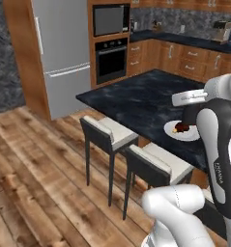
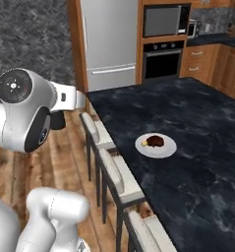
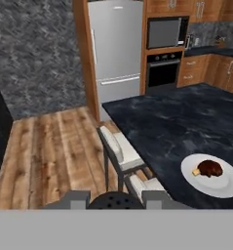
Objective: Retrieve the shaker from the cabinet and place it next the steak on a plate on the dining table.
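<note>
Small black cylindrical shaker [image 3: 113, 200] sits between the two grey fingers [image 3: 74, 200] at the hand view's lower edge, pinched there.

Off to its right, the small dark brown steak [image 3: 209, 168] lies on the round flat white plate [image 3: 220, 188], which rests on the black white-veined marble bench [image 3: 176, 122]. Cream-cushioned dark stools [image 1: 109, 135] line the bench's near side above the wooden floor [image 1: 35, 178].

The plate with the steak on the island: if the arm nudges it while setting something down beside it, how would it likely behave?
The plate looks flat, shallow and rigid, so it would probably slide across the smooth marble dining table rather than tip. The steak is a small lump resting loose near the middle; a sharp knock might shift it.
</note>
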Robot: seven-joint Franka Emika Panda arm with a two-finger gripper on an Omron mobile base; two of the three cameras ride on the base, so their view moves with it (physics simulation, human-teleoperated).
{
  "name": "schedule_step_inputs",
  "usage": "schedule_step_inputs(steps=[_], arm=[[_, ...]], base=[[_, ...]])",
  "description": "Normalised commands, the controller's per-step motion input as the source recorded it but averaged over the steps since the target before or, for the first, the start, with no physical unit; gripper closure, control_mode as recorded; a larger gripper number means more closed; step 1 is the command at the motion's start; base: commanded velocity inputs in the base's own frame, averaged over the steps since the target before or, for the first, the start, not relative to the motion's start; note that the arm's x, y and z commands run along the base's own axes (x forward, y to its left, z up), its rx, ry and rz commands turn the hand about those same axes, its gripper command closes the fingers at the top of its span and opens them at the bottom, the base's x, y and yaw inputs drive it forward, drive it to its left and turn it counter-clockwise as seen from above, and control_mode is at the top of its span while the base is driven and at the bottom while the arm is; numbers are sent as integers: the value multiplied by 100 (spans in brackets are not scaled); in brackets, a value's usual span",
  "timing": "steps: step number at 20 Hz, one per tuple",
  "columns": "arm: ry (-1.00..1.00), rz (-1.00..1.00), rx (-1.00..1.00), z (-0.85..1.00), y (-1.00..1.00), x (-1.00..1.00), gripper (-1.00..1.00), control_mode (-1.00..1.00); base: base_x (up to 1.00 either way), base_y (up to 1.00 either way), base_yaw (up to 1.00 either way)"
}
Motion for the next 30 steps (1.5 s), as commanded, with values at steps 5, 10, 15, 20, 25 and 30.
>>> schedule_step_inputs(steps=[5, 10, 15, 20, 25, 30], arm=[[0, 0, 0, 0, 0, 0, 100, 100], [0, 0, 0, 0, 0, 0, 100, 100], [0, 0, 0, 0, 0, 0, 100, 100], [0, 0, 0, 0, 0, 0, 100, 100], [0, 0, 0, 0, 0, 0, 100, 100], [0, 0, 0, 0, 0, 0, 100, 100]], base=[[71, 0, -58], [74, 0, -58], [85, 0, -56], [100, -1, -52], [100, 0, -40], [100, 0, -30]])
